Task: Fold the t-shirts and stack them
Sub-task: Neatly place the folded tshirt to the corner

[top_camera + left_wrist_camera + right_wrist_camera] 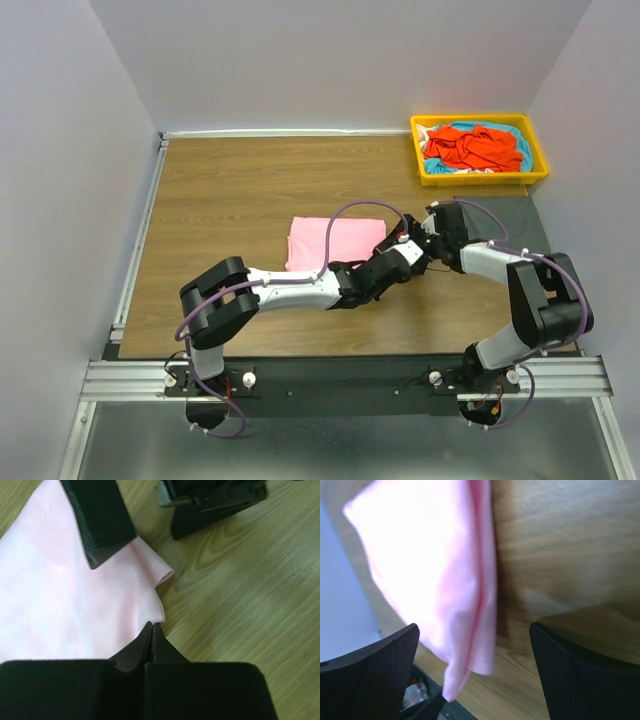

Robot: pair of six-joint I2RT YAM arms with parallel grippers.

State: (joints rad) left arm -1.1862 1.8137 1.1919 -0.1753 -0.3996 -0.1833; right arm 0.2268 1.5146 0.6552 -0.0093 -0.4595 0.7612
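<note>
A light pink t-shirt [328, 243], folded into a rectangle, lies mid-table. My left gripper [392, 252] is at its right edge, its jaws [152, 626] shut on the shirt's corner, which is drawn up into a point [446, 692]. Just beyond it, my right gripper [418, 233] hangs open, with one finger [102, 525] over the pink cloth and the other [215, 507] over bare wood. The shirt's edge [480, 605] lies between its spread fingers. A dark grey t-shirt [512, 222] lies flat at the right. An orange-red t-shirt [470, 147] and a turquoise one [520, 145] are bunched in the tray.
The yellow plastic tray [535, 172] stands at the back right corner. White walls close in the wooden table [230, 200] on three sides. A metal rail [135, 240] runs along its left edge.
</note>
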